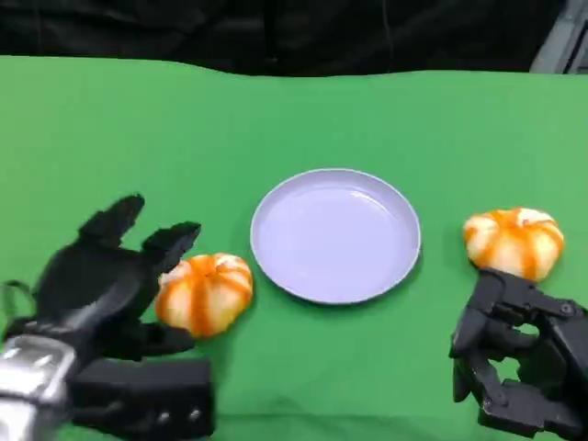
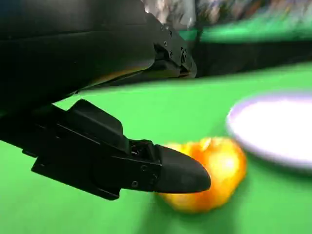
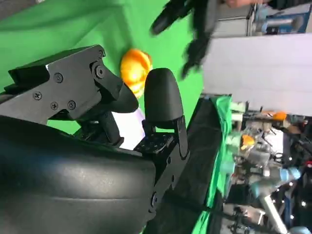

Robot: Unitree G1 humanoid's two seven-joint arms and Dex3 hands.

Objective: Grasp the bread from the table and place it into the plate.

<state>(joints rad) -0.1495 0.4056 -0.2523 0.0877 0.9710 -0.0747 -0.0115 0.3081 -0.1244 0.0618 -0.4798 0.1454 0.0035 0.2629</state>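
Observation:
A pale lavender plate (image 1: 335, 234) lies mid-table. Two orange-and-white striped bread rolls flank it: one (image 1: 204, 292) to its left, the other (image 1: 513, 241) to its right. My left hand (image 1: 110, 285) has its fingers spread above and to the left of the left roll, without gripping it. In the left wrist view a finger (image 2: 180, 173) is right in front of that roll (image 2: 214, 170), with the plate (image 2: 273, 126) beyond. My right hand (image 1: 519, 363) sits just in front of the right roll, fingers curled in and holding nothing.
Green cloth (image 1: 294, 119) covers the table, with a black backdrop behind its far edge. The right wrist view shows the left roll (image 3: 135, 68) across the cloth, and lab equipment beyond the table.

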